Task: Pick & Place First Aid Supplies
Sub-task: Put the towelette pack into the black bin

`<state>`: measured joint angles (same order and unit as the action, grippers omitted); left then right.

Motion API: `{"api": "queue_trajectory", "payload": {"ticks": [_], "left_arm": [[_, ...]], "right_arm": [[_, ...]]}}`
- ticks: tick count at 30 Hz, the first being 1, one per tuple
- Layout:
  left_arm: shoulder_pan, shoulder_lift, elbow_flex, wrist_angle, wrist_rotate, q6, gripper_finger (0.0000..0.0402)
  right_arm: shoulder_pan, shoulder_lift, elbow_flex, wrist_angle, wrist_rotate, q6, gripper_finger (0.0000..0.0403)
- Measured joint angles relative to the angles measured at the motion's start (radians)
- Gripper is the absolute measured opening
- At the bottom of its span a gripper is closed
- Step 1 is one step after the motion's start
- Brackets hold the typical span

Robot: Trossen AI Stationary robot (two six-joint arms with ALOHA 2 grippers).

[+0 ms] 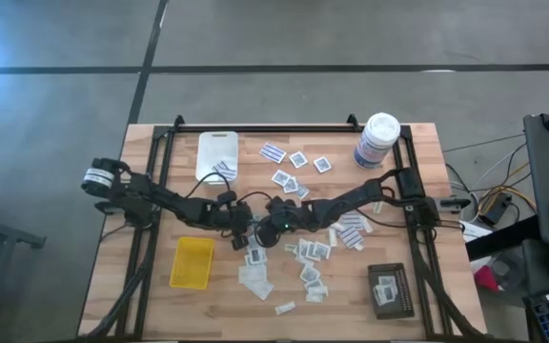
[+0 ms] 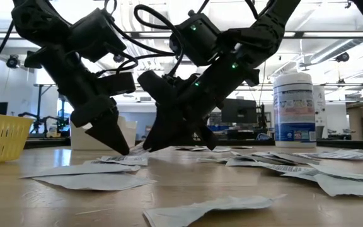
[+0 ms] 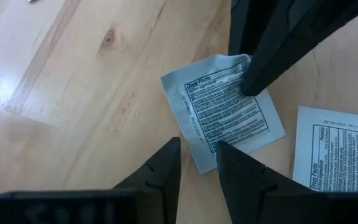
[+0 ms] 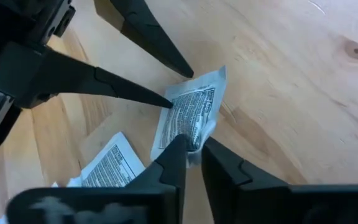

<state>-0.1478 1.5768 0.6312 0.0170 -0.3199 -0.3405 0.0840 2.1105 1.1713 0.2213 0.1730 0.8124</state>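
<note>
One white first aid packet with black print (image 3: 225, 109) lies on the wood at the table's middle, between my two grippers. My right gripper (image 4: 193, 152) comes in from the table's right and is shut on one of the packet's corners. My left gripper (image 3: 199, 152) comes in from the left and is open, its fingertips either side of the opposite corner (image 3: 199, 163). In the low view both grippers, left (image 2: 120, 146) and right (image 2: 145, 147), slant down to the table top. A second printed packet (image 3: 334, 152) lies flat right beside the first. My right gripper pinches a corner of the packet (image 4: 190, 142) between its two fingers, slanting down from the table's right side. The packet (image 4: 191, 109) is bowed and crinkled near the fingers, and its far part lies on the table. My left gripper has one fingertip (image 4: 165, 101) at the packet's edge; I cannot tell whether it touches.
Several more packets (image 1: 308, 252) are scattered over the middle and right of the table. A white tray (image 1: 216, 152) stands far left, a yellow tray (image 1: 192, 262) near left, a black tray (image 1: 390, 289) near right, and a tall white canister (image 1: 377, 141) far right.
</note>
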Motion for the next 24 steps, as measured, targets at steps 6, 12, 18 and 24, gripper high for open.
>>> {"api": "queue_trajectory", "payload": {"ticks": [6, 12, 18, 24], "left_arm": [[0.0, -0.007, 0.0, 0.0, 0.0, 0.025, 0.0108], [0.0, -0.049, 0.0, -0.006, 0.0, 0.034, 0.0108], [-0.003, -0.114, 0.002, -0.027, 0.005, 0.052, 0.0108], [-0.004, -0.173, 0.002, -0.039, 0.008, 0.06, 0.0108]], "right_arm": [[0.0, -0.002, 0.0, -0.004, -0.032, -0.025, 0.001], [0.001, -0.02, -0.001, -0.036, -0.096, -0.061, 0.0009], [0.003, -0.126, -0.004, -0.282, -0.094, -0.111, 0.0009], [0.029, -0.287, -0.039, -0.455, -0.03, -0.158, 0.0008]]}}
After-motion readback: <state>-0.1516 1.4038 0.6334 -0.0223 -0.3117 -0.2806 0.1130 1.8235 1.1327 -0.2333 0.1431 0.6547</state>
